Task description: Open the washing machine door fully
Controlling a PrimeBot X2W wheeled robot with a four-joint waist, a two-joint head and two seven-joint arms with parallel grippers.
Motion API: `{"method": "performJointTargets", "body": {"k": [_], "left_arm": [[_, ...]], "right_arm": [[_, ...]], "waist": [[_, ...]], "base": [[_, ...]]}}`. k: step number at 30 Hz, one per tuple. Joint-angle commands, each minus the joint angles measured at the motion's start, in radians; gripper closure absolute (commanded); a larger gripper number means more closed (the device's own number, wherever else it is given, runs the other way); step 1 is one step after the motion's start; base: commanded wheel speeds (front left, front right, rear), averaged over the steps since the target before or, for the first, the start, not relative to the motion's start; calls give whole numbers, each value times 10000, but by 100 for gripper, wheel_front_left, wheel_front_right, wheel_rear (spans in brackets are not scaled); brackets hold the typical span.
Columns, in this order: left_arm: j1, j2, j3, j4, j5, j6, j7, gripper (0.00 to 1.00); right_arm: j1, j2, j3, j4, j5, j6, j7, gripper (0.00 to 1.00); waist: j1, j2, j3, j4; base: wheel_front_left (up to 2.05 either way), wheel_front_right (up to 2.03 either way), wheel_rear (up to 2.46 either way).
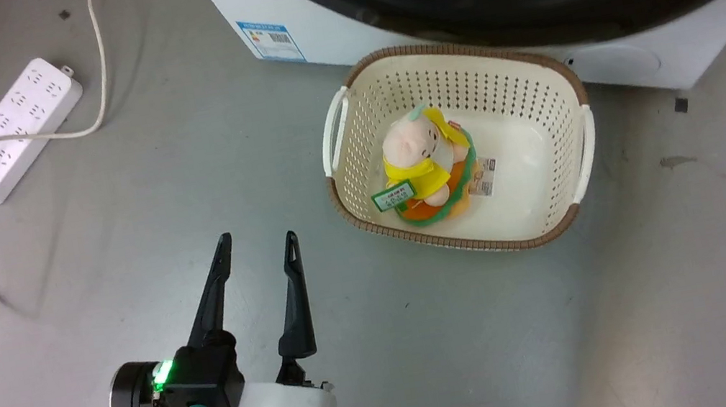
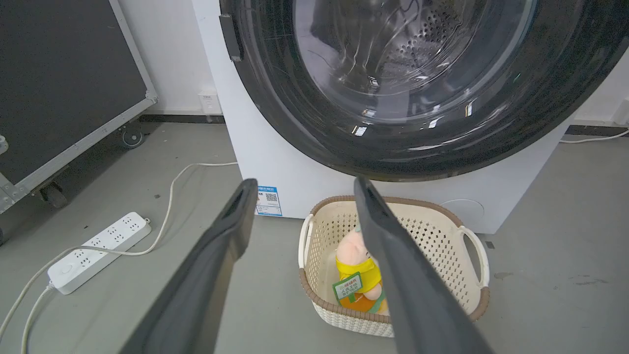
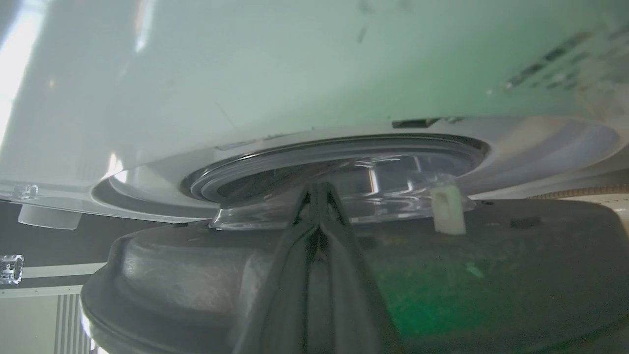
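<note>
The left pincer [image 1: 257,238] is hovering low over the grey floor [image 1: 433,367], its two dark fingers spread wide and gripping nothing. Off to its left a white power strip [image 1: 16,127] is lying flat, its cable looping across the floor. Just ahead and to the right, a cream perforated basket [image 1: 464,243] is sitting on the floor with a plush toy [image 1: 421,158] in yellow resting inside it. Right behind the basket the washing machine [image 1: 345,42] is standing, a blue sticker [image 1: 268,40] showing at its lower corner. The washing machine door [image 1: 521,4] is spanning nearly the whole front, glossy black. Up at that door, the right pincer [image 3: 317,189] is working with its fingers pressed tightly together, empty, lying along the door's dark inner face. Its tips are reaching the clear window bowl [image 3: 393,196], possibly touching it, though the wrist view is too murky to say.
</note>
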Motion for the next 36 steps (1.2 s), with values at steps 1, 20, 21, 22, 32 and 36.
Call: {"method": "performJointTargets", "body": {"k": [1, 20, 21, 22, 32, 36], "left_arm": [[-77, 20, 11, 6, -63, 48, -55, 0], [1093, 20, 25, 627, -69, -189, -55, 0], [1152, 20, 61, 658, -83, -207, -55, 0], [1199, 20, 90, 694, -91, -235, -55, 0], [1602, 20, 237, 1230, -128, -624, -55, 0], [1715, 20, 272, 1373, -159, -719, -55, 0]], "right_arm": [[268, 257, -4, 197, -18, 10, 209, 100], [3839, 2189, -332, 115, -428, 10, 1787, 100], [3989, 2311, -308, 52, -416, 10, 1865, 100], [4142, 2429, -292, -26, -391, 10, 1947, 100], [5970, 3226, 665, -1218, 719, 10, 3556, 100], [6397, 3230, 2021, -1448, 2236, 10, 3951, 100]], "waist": [[-1, 0, -246, -27], [-1, 0, -3299, -468], [-1, 0, -3382, -470], [-1, 0, -3465, -463], [-1, 0, -4195, -324], [-1, 0, -4304, -266]], "base": [[0, 0, 0], [0, 0, 0], [0, 0, 0], [0, 0, 0], [0, 0, 0], [0, 0, 0]]}}
